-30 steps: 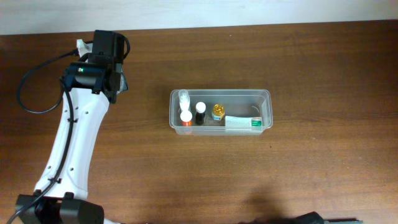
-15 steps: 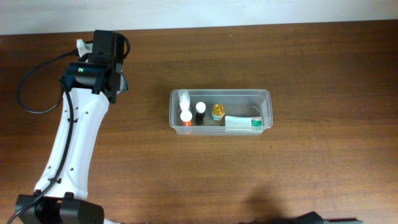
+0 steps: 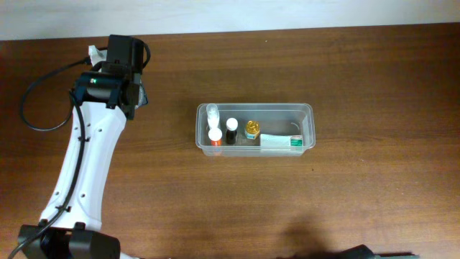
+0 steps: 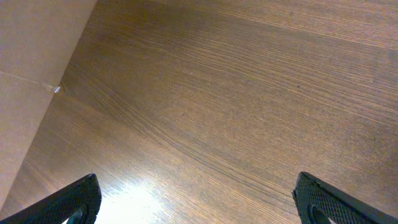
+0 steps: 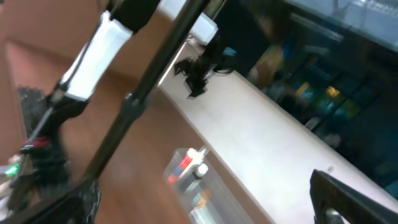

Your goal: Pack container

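Observation:
The container (image 3: 277,116), a clear shallow tub, lies at the table's middle. Inside it stand a clear bottle (image 3: 213,111), an orange-and-white bottle (image 3: 215,135), a black bottle with a white cap (image 3: 231,130) and an amber bottle (image 3: 251,129). A white-and-green box (image 3: 280,142) lies along its near wall. My left gripper (image 4: 199,205) hovers open over bare wood, well to the left of the tub, with nothing between its fingers. My right gripper (image 5: 205,199) is open and empty, held high, and sees the container (image 5: 214,186) blurred from afar.
The left arm (image 3: 90,158) stretches from the bottom left corner up to the back left of the table. A black cable (image 3: 32,108) loops beside it. The wall edge runs along the table's far side (image 3: 287,29).

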